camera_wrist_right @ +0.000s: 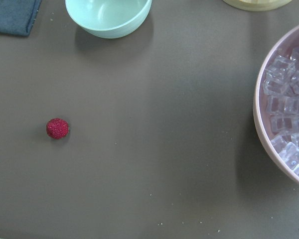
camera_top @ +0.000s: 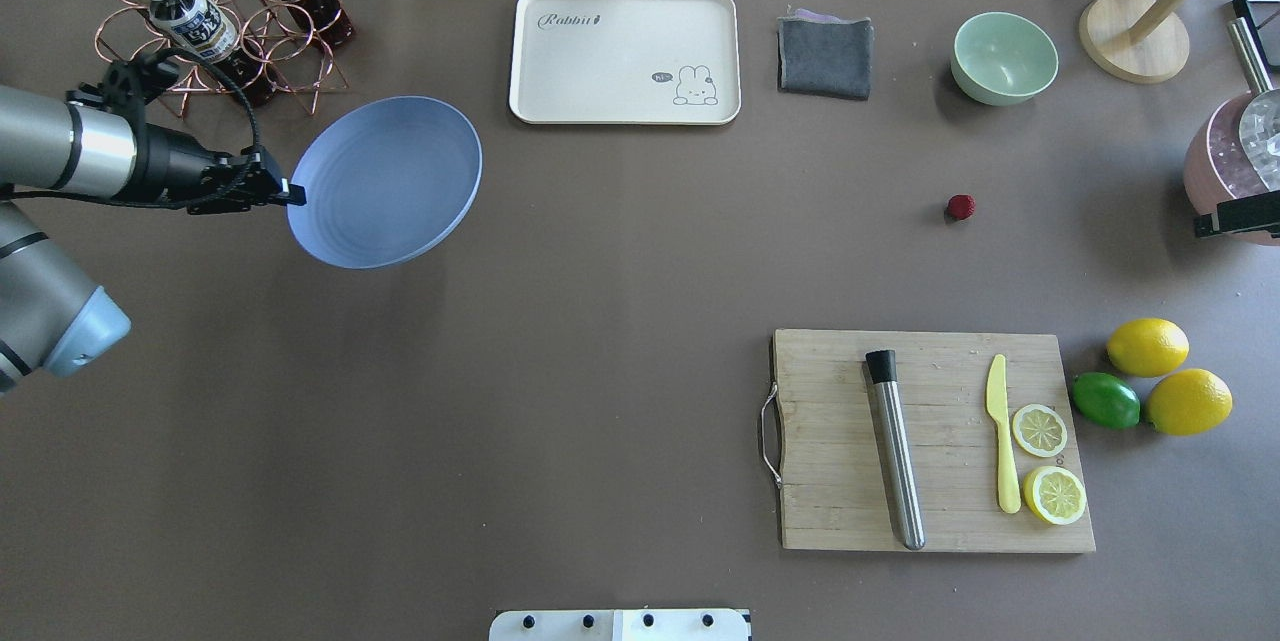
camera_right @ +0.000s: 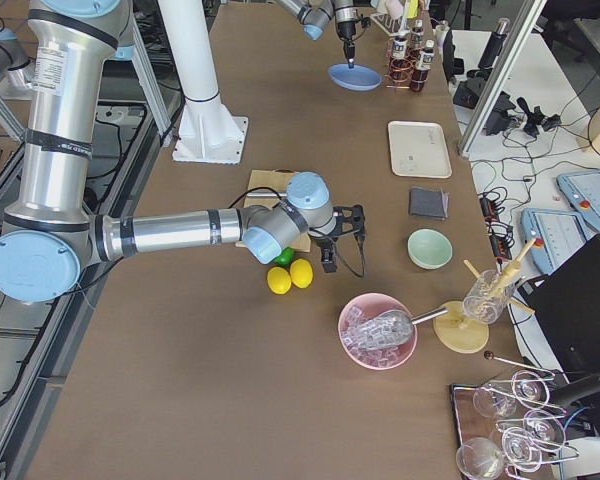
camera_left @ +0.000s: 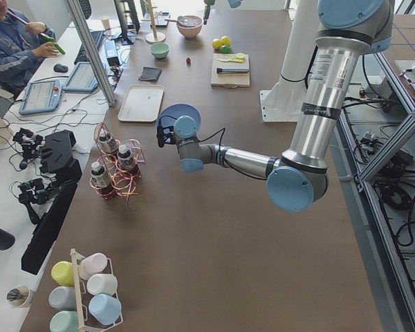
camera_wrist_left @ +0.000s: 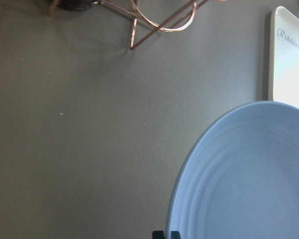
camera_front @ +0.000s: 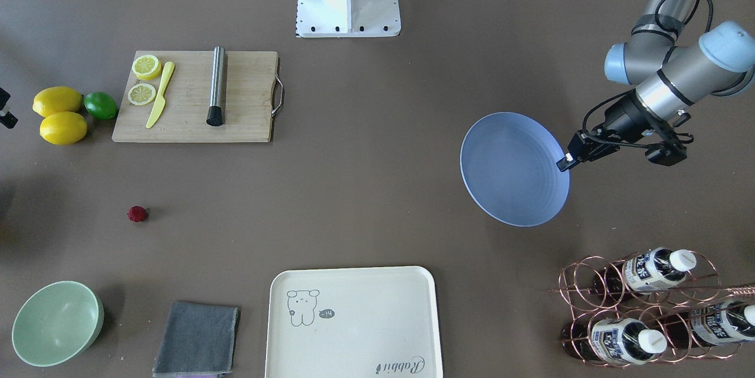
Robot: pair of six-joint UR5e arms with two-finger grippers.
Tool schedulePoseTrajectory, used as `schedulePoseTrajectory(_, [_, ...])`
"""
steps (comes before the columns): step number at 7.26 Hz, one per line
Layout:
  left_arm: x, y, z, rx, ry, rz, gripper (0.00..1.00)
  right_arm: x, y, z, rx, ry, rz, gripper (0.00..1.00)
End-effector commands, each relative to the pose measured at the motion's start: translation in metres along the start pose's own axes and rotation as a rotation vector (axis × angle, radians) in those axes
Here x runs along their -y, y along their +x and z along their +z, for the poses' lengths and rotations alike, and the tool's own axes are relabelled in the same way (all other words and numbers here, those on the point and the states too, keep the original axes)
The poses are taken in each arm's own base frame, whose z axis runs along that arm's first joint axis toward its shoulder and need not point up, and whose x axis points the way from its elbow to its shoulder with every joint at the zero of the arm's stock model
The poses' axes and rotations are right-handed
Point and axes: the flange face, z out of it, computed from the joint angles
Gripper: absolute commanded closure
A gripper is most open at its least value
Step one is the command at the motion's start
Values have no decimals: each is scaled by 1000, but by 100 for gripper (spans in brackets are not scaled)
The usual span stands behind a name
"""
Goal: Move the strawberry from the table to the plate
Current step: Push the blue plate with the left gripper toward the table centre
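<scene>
We see the strawberry (camera_top: 960, 207) on the bare bench (camera_top: 600, 321), in the right half, closer to the far edge than to the robot's edge. It lies between the pale green bowl (camera_top: 1004, 56) on the far-edge side and the wooden cutting board (camera_top: 830, 441) on the robot's side, apart from both and clear of both grippers. The right wrist view has it left of centre, with a pink bowl of ice (camera_wrist_right: 289, 124) at that frame's right side.

The plate (camera_top: 385, 181) is well apart from the berry, in the left half near the far left corner, just beside the copper bottle rack (camera_top: 220, 31). The left gripper (camera_top: 296, 193) is clenched on the plate's rim, on the side toward the left end. The plate looks tilted, and we can't tell whether its low side touches the bench.

The right gripper (camera_right: 328, 258) hovers near the right end, between the pink bowl and the two lemons (camera_top: 1147, 346). Only slivers of it show in the overhead and front views, but its fingers are apart.

Along the far edge, between plate and green bowl: a cream tray (camera_top: 625, 56), then a grey cloth (camera_top: 825, 56). The lime (camera_top: 1106, 399) sits with the lemons just off the board's right side
</scene>
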Motion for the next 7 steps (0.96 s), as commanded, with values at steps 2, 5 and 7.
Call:
schedulePoseTrajectory(2, [-56, 132, 85, 76, 28, 31, 100, -1, 2, 1, -2, -2, 3, 2])
schedulePoseTrajectory(5, [-108, 163, 128, 105, 39, 65, 100, -1, 2, 1, -2, -2, 3, 2])
schedulePoseTrajectory(7, [-132, 184, 144, 122, 55, 83, 100, 0, 2, 1, -2, -2, 3, 2])
